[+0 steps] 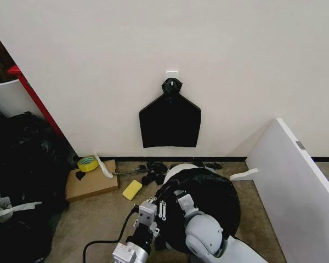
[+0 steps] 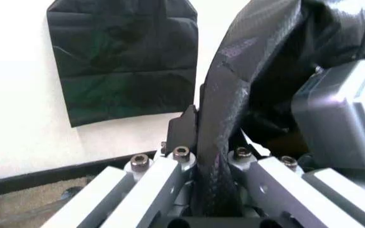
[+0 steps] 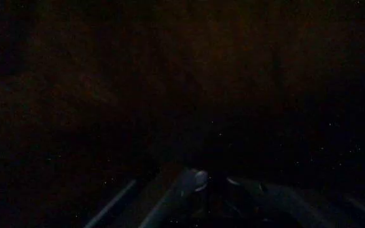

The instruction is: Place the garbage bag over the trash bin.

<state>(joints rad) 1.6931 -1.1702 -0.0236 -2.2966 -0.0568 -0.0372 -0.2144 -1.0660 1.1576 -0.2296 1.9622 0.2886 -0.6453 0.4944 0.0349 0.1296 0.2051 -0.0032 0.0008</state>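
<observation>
Where the head view looked down on the floor by the wall, the garbage bag (image 1: 208,203) lay spread over the trash bin (image 1: 178,170), whose white rim peeked out only at the far, wall-side edge. The left gripper (image 1: 163,209) sat at the bag's near-left edge; the right arm (image 1: 204,235) reached in over the black plastic, and its gripper's fingers could not be made out there. The left wrist view supplied what the head view lacked: the left gripper's fingers (image 2: 184,124) were pressed together on a taut fold of the garbage bag (image 2: 224,104), the plastic running up between them. The right wrist view was nearly black, with only faint metal of the right gripper (image 3: 195,183) visible, so whether its fingers were spread or closed could not be told. On the wall hung a flat knotted black bag (image 1: 170,120), seen again in the left wrist view (image 2: 122,59). Room was tight: a white board (image 1: 293,186) leaned just right of the bin, and a cardboard box (image 1: 91,181) carrying a yellow tape roll (image 1: 88,163), with a yellow sponge (image 1: 132,189) beside it, sat to the left. Bare carpet (image 1: 93,224) lay open at near left.
</observation>
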